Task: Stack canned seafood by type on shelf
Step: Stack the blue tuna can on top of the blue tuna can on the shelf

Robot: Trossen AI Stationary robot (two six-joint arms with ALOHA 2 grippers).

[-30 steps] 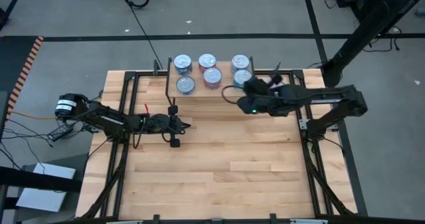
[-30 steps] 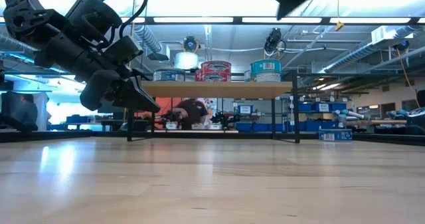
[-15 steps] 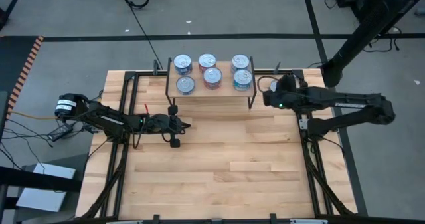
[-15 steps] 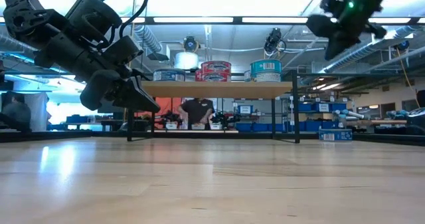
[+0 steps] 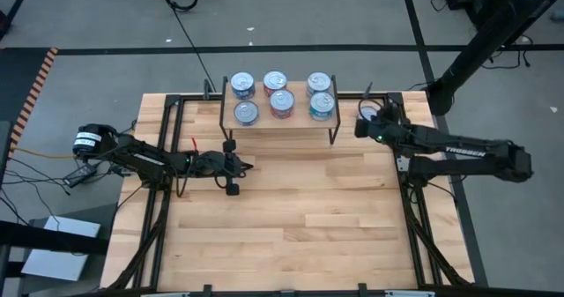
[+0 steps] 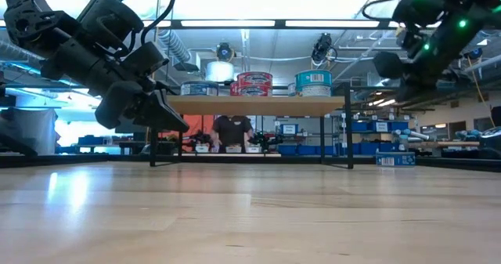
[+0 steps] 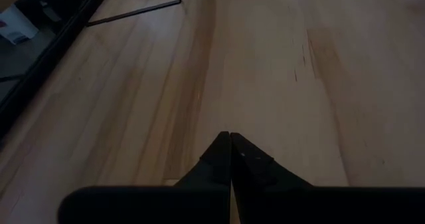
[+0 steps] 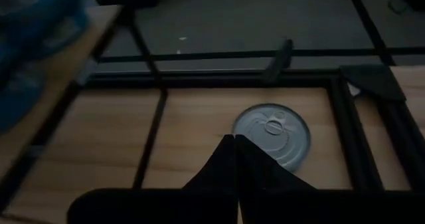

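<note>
The shelf (image 5: 284,122) stands at the table's far edge with several tins of canned seafood on its plank: blue ones (image 5: 241,85) at the left, red ones (image 5: 282,101) in the middle, teal ones (image 5: 322,106) at the right. In the low view they show as blue (image 6: 200,88), red (image 6: 254,81) and teal (image 6: 315,82). One more tin (image 8: 271,132) stands on the table beside the shelf, below and ahead of my right gripper (image 8: 232,139), which is shut, holds nothing and hovers at shelf height (image 6: 383,64). My left gripper (image 7: 230,136) is shut over bare wood left of centre (image 5: 242,165).
Black frame rails (image 5: 398,156) run along the table's sides and cross its far right corner (image 8: 219,78) around the loose tin. A wide stretch of wooden tabletop (image 5: 308,218) lies in front of the shelf. A person (image 6: 232,131) stands in the room behind the table.
My right gripper has drawn away from above the teal tins on the shelf toward the table's right edge, sinking and rolling as it went; the near teal tin it covered now shows on the plank.
</note>
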